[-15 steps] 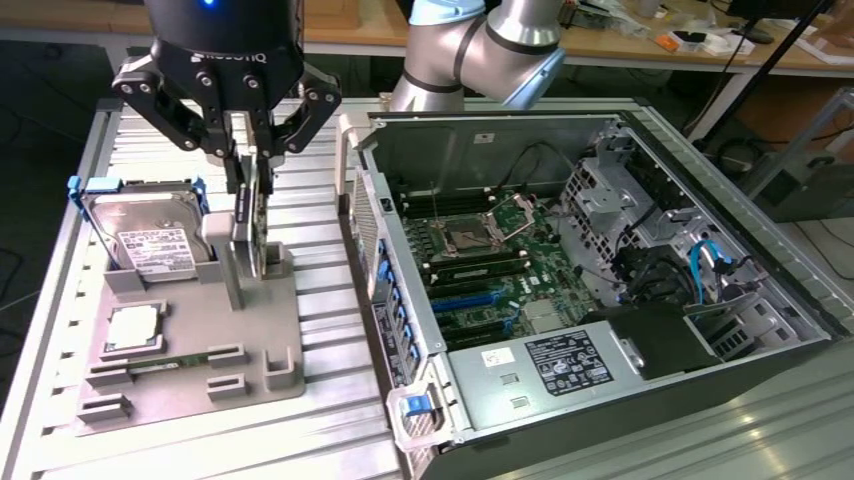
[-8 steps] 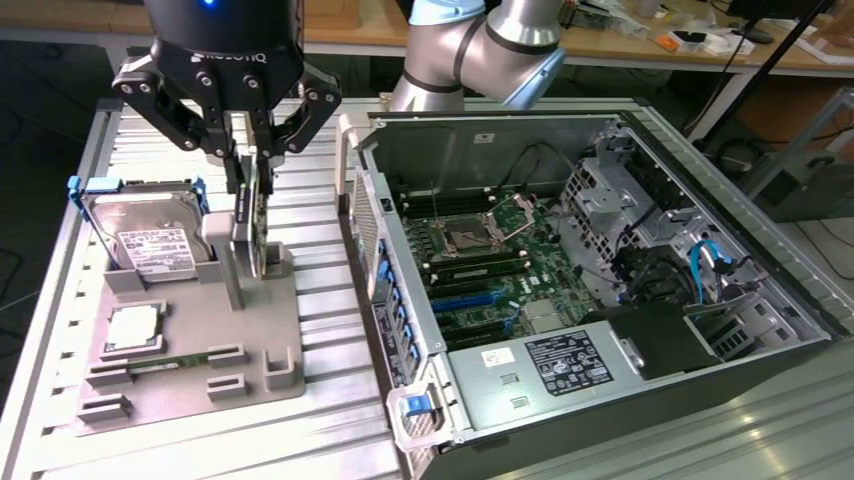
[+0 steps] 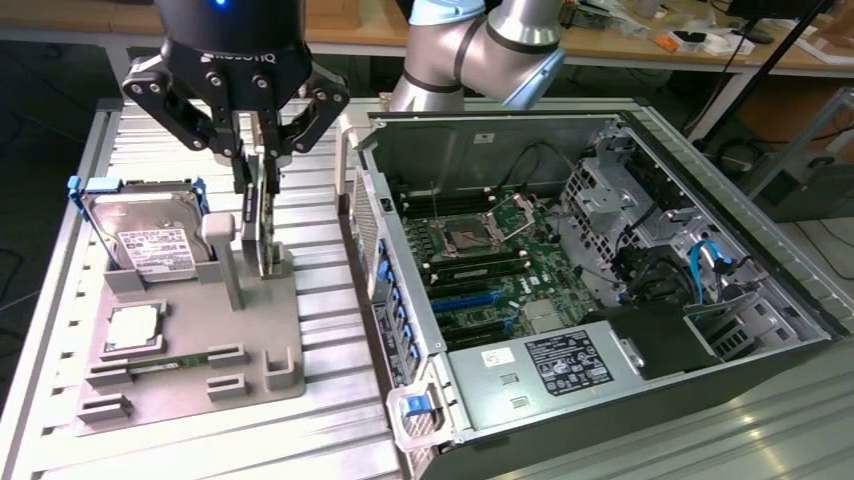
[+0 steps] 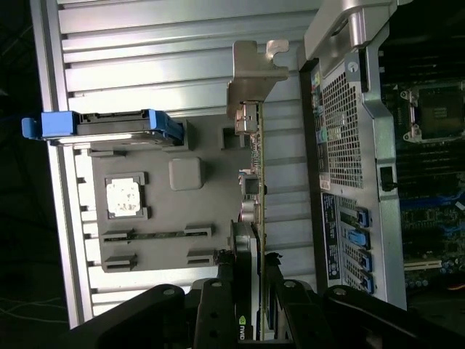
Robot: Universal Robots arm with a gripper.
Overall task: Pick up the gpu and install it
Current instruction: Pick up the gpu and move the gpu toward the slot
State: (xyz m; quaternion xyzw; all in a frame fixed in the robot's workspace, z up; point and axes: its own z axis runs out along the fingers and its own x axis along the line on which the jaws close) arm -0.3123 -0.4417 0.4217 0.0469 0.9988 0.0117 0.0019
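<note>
One step of two is in hand, and the other has not begun. The black two-fingered end effector (image 3: 259, 172) is closed on the gpu (image 4: 256, 182), a thin dark-green circuit card with a silver metal bracket at one end. One finger presses each face of its upper edge.

The card stands upright and edge-on in the grey moulded fixture tray (image 3: 194, 310), on the side nearest the computer. Its lower edge seems to sit at the tray's holder, though I cannot tell whether it has left the slot.

On the same tray, to the exterior view's left of the card, the boxy silver hard drive (image 3: 147, 225) stands in its blue frame. The square silver processor chip (image 3: 134, 328) and the slim green memory stick (image 3: 167, 362) lie flat in their places. The tray rests on the ribbed metal counter (image 3: 320, 340).

Just beside the tray, to the exterior view's right, the open silver-and-black computer case (image 3: 507, 150) lies on its side. Its green motherboard (image 3: 494, 250) is exposed, and no card stands in the blue expansion slots (image 3: 461, 298).

By my judgement the grasp is made and little more. The card is well apart from the motherboard, so all of the installing is left.
</note>
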